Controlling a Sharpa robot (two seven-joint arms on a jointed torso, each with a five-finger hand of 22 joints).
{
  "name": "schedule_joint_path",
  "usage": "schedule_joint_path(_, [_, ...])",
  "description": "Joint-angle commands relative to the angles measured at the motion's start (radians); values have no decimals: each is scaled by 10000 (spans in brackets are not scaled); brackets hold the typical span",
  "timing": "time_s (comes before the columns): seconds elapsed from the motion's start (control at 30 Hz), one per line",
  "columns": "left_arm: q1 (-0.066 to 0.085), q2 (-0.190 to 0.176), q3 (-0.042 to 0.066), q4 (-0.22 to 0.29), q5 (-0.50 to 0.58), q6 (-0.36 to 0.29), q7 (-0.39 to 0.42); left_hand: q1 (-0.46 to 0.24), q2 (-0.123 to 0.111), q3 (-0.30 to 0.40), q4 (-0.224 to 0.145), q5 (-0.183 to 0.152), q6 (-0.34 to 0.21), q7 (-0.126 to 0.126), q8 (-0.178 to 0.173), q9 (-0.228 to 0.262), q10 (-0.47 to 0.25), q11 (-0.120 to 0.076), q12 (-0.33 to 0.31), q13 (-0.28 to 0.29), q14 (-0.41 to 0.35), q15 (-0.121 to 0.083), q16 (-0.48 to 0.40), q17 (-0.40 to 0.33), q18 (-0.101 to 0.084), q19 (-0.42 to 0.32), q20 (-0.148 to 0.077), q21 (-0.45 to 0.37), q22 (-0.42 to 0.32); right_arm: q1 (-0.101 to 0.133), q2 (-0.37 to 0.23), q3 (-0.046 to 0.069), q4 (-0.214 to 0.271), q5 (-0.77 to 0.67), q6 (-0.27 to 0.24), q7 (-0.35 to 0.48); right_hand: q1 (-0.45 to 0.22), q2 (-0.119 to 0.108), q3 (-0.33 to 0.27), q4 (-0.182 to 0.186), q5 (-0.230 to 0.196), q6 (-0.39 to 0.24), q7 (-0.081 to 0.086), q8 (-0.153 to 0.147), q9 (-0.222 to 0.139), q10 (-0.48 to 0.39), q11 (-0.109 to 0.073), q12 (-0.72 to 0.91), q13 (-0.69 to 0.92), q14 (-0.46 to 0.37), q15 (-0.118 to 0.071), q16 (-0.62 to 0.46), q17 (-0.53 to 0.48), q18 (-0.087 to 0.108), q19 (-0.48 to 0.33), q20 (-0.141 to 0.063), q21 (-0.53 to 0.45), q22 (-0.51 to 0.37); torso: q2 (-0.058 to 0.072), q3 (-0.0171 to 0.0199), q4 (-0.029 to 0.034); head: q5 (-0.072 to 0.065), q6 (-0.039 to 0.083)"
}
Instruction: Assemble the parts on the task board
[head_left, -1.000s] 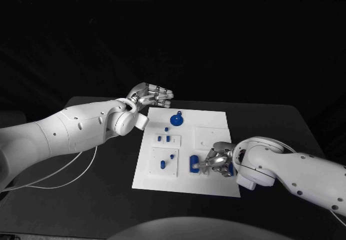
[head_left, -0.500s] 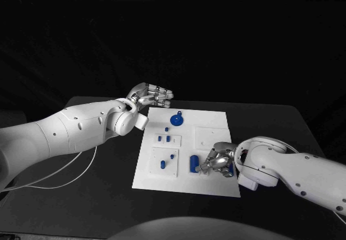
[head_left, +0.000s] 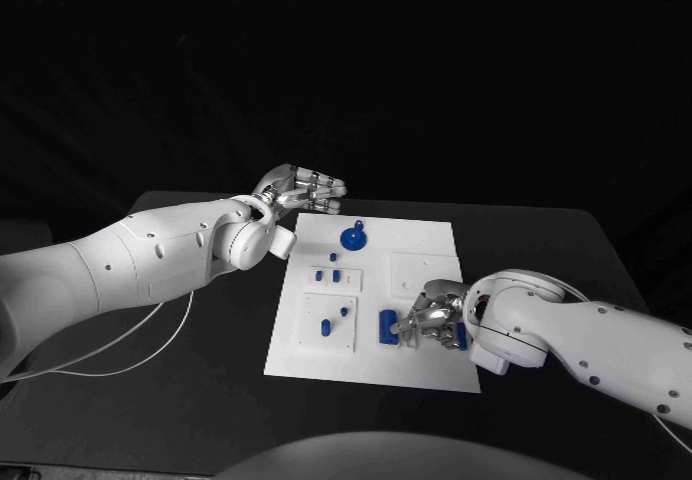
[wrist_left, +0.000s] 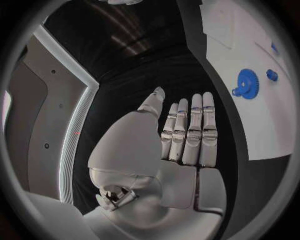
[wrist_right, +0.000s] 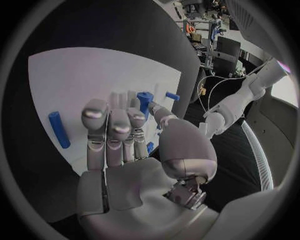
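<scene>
The white task board (head_left: 426, 238) lies mid-table. A blue gear (head_left: 353, 238) (wrist_left: 247, 83) sits at its far end, with small blue pegs (head_left: 327, 273) nearer. A blue cylinder (head_left: 387, 325) (wrist_right: 59, 129) lies on the board's near part. My right hand (head_left: 436, 318) (wrist_right: 115, 132) hovers low over the near right part, fingers bent down beside the cylinder. A short blue part (wrist_right: 145, 100) shows at its fingertips beside the thumb; whether the hand pinches it I cannot tell. My left hand (head_left: 304, 189) (wrist_left: 187, 132) hangs beyond the far left corner, fingers straight, holding nothing.
A raised white plate (head_left: 329, 322) on the board's near left holds small blue pieces. Another square white plate (head_left: 427, 270) sits just beyond my right hand. A thin white cable (head_left: 137, 345) loops over the black table on the left.
My right hand and forearm have edged slightly inward over the board. The left arm and the parts have stayed put.
</scene>
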Motion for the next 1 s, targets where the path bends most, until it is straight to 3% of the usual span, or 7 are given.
schedule_joint_path(0.03, [2, 13, 2, 16, -33, 141, 45, -26, 84, -53, 26, -63, -40, 20, -28, -2, -34, -3, 6, 12, -48, 61, 5, 8, -18, 36, 15, 14, -17, -10, 32, 0, -43, -142, 132, -48, -121, -44, 29, -27, -51, 8, -35, 10, 15, -22, -63, 37, 4, 5, -56, 8, -20, -88, 598, -40, 53, 706, -5, -10, -4, -7, -3])
schedule_joint_path(0.27, [2, 11, -2, 20, -38, 159, 35, -26, 84, -53, 26, -63, -40, 20, -28, -2, -34, -3, 6, 12, -48, 61, 5, 8, -18, 36, 15, 14, -17, -27, 70, -4, -122, -115, 310, -54, -64, -91, 1, -124, -62, 17, -37, 8, 23, -39, -62, 20, -5, 0, -54, -3, -31, -91, 591, -38, 30, 701, 0, 0, -8, 11, -1])
schedule_joint_path(0.33, [2, 10, -3, 21, -39, 163, 33, -26, 84, -53, 26, -63, -40, 20, -28, -2, -34, -3, 6, 12, -48, 61, 5, 8, -18, 36, 15, 14, -17, -39, 60, -5, -108, -110, 288, -34, -79, -271, -132, -150, 9, 49, -32, 11, 25, -36, -56, 26, -2, -1, -51, -2, -33, -92, 593, -36, 41, 704, -1, 4, -9, 21, -1])
schedule_joint_path(0.57, [2, -9, -5, 30, -40, 167, 27, -17, 96, -49, 32, -75, -46, 21, -30, -3, -39, 0, 5, 11, -50, 62, 10, 11, -16, 32, 18, 21, -36, -109, -84, -5, 77, 39, -33, 452, 184, -588, -676, 726, -364, 136, -24, 12, 164, 12, -53, 117, 37, 3, -46, 34, -21, -83, 604, -35, 75, 711, 5, 15, -12, 54, 7])
schedule_joint_path(0.67, [2, -22, -7, 33, -41, 164, 26, -17, 96, -49, 32, -75, -46, 21, -30, -3, -39, 0, 5, 11, -50, 62, 10, 11, -16, 32, 18, 21, -36, -142, -177, 0, 192, 79, -45, 624, 257, -543, -1053, 938, -307, 148, -25, 11, 318, 24, -50, 132, 48, 7, -50, 42, -27, -77, 603, -36, 99, 702, 3, 13, -22, 74, 17])
schedule_joint_path(0.83, [1, -53, -11, 41, -52, 163, 13, -17, 96, -49, 32, -75, -46, 21, -30, -3, -39, 0, 5, 11, -50, 62, 10, 11, -16, 32, 18, 21, -36, -164, -328, 41, 327, 58, 329, 756, 404, -581, -1152, 855, -223, 158, -36, 13, 392, 20, -58, 112, 39, 1, -55, 39, -32, -81, 599, -38, 111, 697, -4, 7, -24, 88, 26])
schedule_joint_path(1.0, [1, -71, -19, 43, -57, 153, 8, -3, 102, -44, 31, -80, -45, 19, -29, -3, -39, -1, 5, 11, -50, 61, 9, 13, -16, 29, 17, 27, -48, -170, -320, 59, 344, -113, 832, 688, 972, -499, -1406, 277, 200, 220, -87, 1, 336, 10, -78, 65, 12, -2, -72, 48, -19, -108, 594, -52, 125, 709, -1, 5, -20, 82, 32])
